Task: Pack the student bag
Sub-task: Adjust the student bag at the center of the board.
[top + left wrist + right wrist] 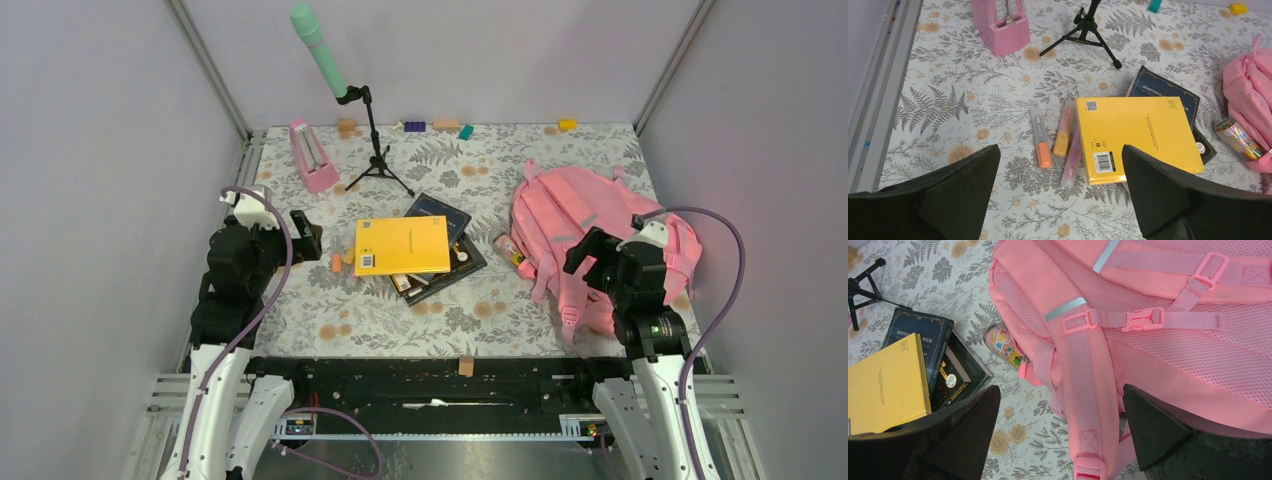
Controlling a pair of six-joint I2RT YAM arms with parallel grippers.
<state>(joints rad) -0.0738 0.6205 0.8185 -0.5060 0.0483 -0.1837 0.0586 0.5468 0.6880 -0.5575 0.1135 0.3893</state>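
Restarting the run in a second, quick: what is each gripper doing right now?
Left gripper: open, holding nothing.
Right gripper: open, holding nothing, over the backpack.

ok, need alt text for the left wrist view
The open left gripper hovers above a floral table, over three markers lying beside a yellow book stacked on dark books. A pink metronome and a black tripod stand farther back. The pink student bag shows at the right edge, with a colourful tube beside it.
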